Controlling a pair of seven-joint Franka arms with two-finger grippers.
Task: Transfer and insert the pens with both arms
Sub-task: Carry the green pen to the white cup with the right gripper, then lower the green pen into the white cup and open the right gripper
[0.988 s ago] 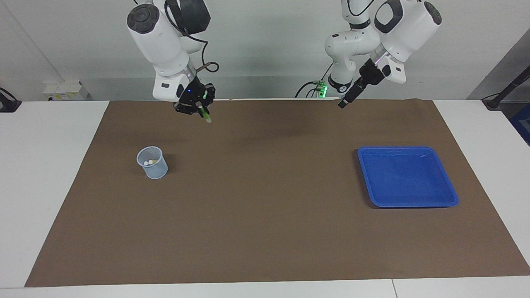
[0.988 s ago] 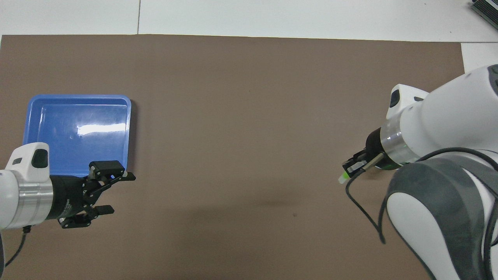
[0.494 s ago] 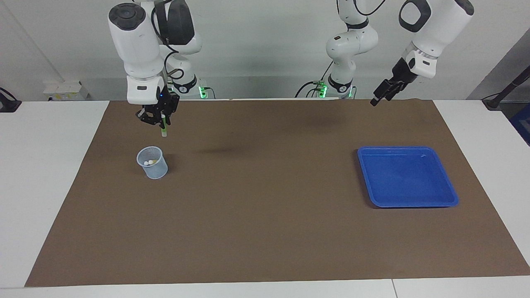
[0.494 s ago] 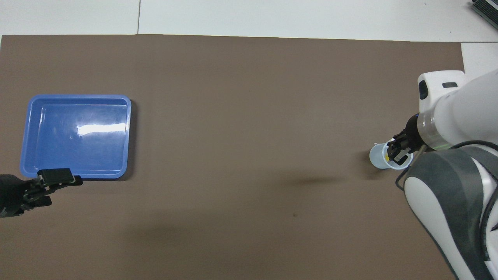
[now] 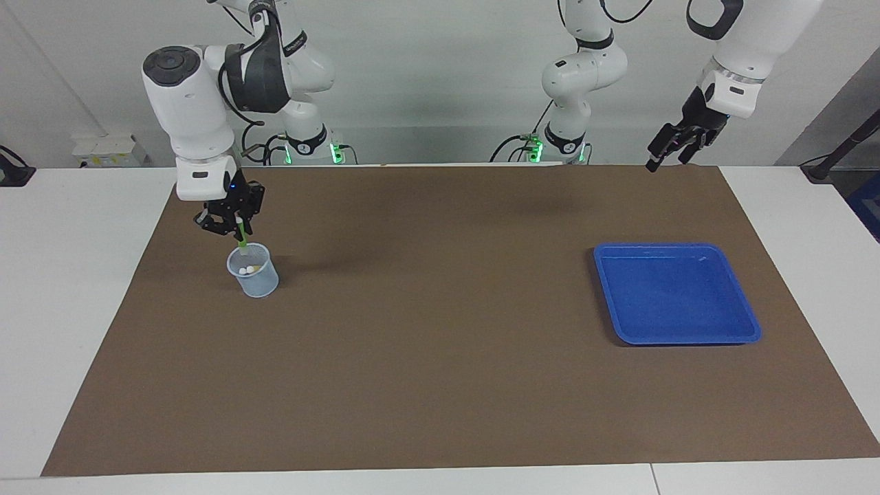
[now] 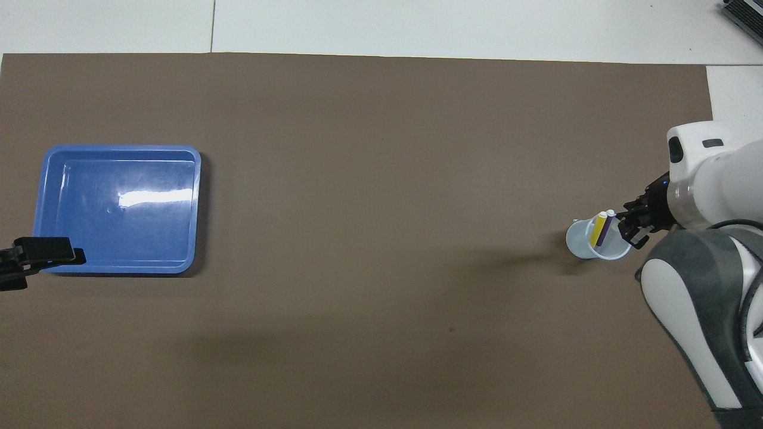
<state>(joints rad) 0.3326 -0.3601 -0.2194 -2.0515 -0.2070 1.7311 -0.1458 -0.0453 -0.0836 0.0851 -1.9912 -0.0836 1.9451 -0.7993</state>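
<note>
A translucent cup stands on the brown mat toward the right arm's end of the table. In the overhead view the cup holds a yellow pen and a purple pen, both leaning with whitish ends up. My right gripper hangs just over the cup's rim, shut on the green pen. That pen points down, with its lower end at the cup's mouth. From overhead the right gripper hides the green pen. My left gripper is raised and open over the mat's robot-side edge, holding nothing.
An empty blue tray lies on the mat toward the left arm's end, also in the overhead view as the tray. The left gripper shows at the tray's robot-side corner. Two small white arms stand at the table's robot side.
The right gripper carried the green pen toward the right arm's end of the table and lowered it to the cup's mouth. The left gripper drew back and rose toward its own end.
</note>
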